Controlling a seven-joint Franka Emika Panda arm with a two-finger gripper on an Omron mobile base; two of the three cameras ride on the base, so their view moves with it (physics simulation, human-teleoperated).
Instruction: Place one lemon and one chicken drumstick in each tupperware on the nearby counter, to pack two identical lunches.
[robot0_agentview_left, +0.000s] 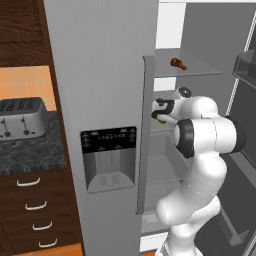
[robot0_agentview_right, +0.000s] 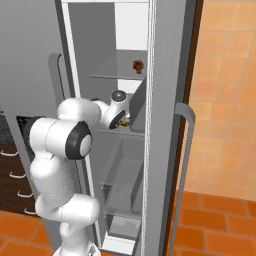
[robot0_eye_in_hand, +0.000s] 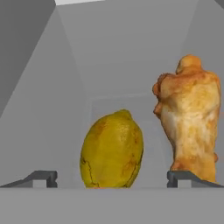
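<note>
White rounded arm (robot0_agentview_left: 200, 150), dark joint caps

I see a grey fridge shelf (robot0_eye_in_hand: 65, 131) across the middle of the hand view, with a yellow lemon (robot0_eye_in_hand: 112, 151) lying on it at lower centre and a golden chicken drumstick (robot0_eye_in_hand: 190, 118) standing just beside it at the right. In the left base view, a higher shelf (robot0_agentview_left: 200, 70) at upper right carries another drumstick (robot0_agentview_left: 178, 63). At the left edge, the dark speckled countertop (robot0_agentview_left: 35, 152) bears a silver toaster (robot0_agentview_left: 22, 117).
</note>
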